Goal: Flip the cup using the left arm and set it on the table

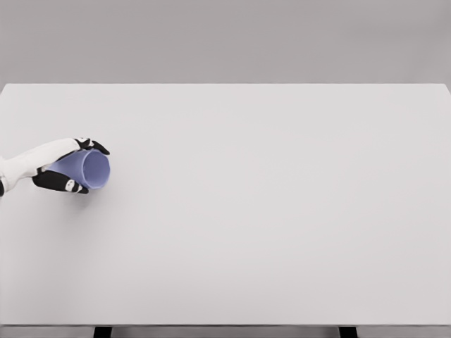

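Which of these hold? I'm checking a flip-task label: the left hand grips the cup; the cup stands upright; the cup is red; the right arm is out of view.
1. The left hand grips the cup: true.
2. The cup stands upright: false; it lies tipped sideways, its open mouth facing right.
3. The cup is red: false; it is pale blue-violet.
4. The right arm is out of view: true; only the white table shows there.
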`<control>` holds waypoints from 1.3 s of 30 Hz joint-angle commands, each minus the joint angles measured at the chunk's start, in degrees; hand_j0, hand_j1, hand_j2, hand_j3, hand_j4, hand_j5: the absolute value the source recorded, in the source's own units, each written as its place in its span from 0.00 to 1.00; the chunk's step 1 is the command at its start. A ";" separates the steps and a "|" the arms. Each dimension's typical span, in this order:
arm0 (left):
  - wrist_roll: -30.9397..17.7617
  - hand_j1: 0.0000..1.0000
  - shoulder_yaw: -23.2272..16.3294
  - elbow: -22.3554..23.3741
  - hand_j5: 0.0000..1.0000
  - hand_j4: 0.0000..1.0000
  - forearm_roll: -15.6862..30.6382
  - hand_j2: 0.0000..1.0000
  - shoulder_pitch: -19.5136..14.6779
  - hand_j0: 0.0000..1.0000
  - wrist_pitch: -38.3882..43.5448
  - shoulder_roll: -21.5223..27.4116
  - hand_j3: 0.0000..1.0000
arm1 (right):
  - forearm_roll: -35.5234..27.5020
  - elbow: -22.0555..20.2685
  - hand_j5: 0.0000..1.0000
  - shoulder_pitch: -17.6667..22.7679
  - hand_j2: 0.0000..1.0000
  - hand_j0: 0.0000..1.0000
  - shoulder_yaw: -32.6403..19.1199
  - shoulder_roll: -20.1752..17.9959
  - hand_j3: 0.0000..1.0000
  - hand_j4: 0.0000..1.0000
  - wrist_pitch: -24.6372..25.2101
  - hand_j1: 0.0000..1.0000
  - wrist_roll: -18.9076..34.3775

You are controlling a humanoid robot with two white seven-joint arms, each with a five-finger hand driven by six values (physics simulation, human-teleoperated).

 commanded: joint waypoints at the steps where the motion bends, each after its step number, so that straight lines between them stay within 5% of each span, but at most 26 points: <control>1: 2.25 0.67 0.09 0.04 0.67 0.67 2.68 0.67 0.00 0.67 -5.38 0.03 0.67 | 0.00 0.00 1.00 0.00 1.00 1.00 0.01 0.00 1.00 1.00 0.00 1.00 0.01; 14: 5.15 0.67 -0.79 1.10 0.67 0.67 22.71 0.67 0.35 0.67 -14.27 -6.30 0.67 | 0.00 0.00 1.00 0.00 1.00 1.00 0.01 0.00 1.00 1.00 0.00 1.00 0.01; 23: 5.07 0.69 -3.51 5.75 0.69 0.69 37.92 0.69 1.05 0.69 -19.19 -13.50 0.69 | 0.00 0.00 1.00 0.00 1.00 1.00 -0.08 0.00 1.00 1.00 0.00 1.00 0.01; 39: 5.42 0.68 -4.22 16.83 0.68 0.68 39.42 0.68 1.93 0.68 -19.01 -26.60 0.68 | 0.00 0.00 1.00 0.00 1.00 1.00 0.01 0.00 1.00 1.00 0.00 1.00 0.01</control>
